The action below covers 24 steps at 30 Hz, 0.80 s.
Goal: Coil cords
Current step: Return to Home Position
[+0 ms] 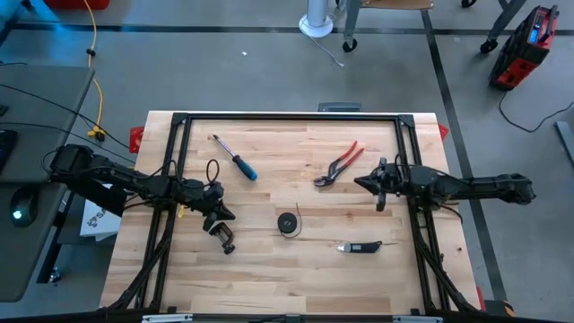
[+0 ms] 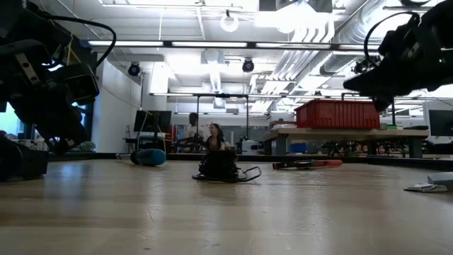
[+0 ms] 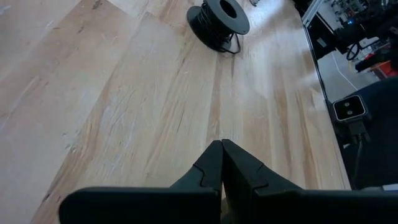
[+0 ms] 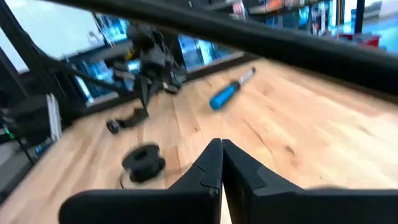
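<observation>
The cord is wound on a small round black reel (image 1: 288, 223) that lies flat on the wooden table near its middle; it also shows in the low view (image 2: 219, 166), the left wrist view (image 3: 219, 18) and the right wrist view (image 4: 143, 163). A thin loose loop of cord (image 3: 235, 45) sticks out beside the reel. My left gripper (image 1: 228, 246) (image 3: 222, 144) is shut and empty, slanting down over the table left of the reel. My right gripper (image 1: 357, 183) (image 4: 222, 144) is shut and empty, held about level above the table, to the right of the reel and farther back.
A blue-handled screwdriver (image 1: 240, 164) lies at the far left, red pliers (image 1: 339, 164) at the far right, and a utility knife (image 1: 360, 246) to the right of the reel. A black metal frame (image 1: 287, 117) runs around the table's edges.
</observation>
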Tool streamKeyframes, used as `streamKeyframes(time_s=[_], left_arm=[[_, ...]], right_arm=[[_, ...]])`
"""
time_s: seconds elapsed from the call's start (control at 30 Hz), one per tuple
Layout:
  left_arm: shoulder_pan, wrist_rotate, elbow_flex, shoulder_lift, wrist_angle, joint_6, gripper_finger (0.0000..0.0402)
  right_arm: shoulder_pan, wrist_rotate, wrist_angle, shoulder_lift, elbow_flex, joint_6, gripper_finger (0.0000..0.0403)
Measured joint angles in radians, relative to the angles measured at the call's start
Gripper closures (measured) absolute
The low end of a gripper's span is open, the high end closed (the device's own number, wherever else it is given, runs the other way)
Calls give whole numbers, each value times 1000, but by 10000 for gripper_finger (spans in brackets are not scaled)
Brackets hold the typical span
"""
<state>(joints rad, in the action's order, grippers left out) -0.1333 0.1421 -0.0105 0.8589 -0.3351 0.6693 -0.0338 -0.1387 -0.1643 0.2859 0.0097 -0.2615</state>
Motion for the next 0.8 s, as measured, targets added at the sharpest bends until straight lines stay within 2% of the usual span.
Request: streamKeyframes(time_s=[0.17, 0.4, 0.53, 0.8], left_arm=[[0, 0, 0, 0, -1, 0, 401], [0, 1, 0, 0, 0, 0, 401], [0, 1, 0, 3, -4, 0, 401], [0, 2, -1, 3, 0, 0, 401]], right_arm=[[1, 0, 124, -58, 0, 0, 403], [25, 18, 131, -288, 0, 0, 402], [24, 19, 34, -259, 2, 0, 402], [24, 20, 75, -253, 1, 0, 402]])
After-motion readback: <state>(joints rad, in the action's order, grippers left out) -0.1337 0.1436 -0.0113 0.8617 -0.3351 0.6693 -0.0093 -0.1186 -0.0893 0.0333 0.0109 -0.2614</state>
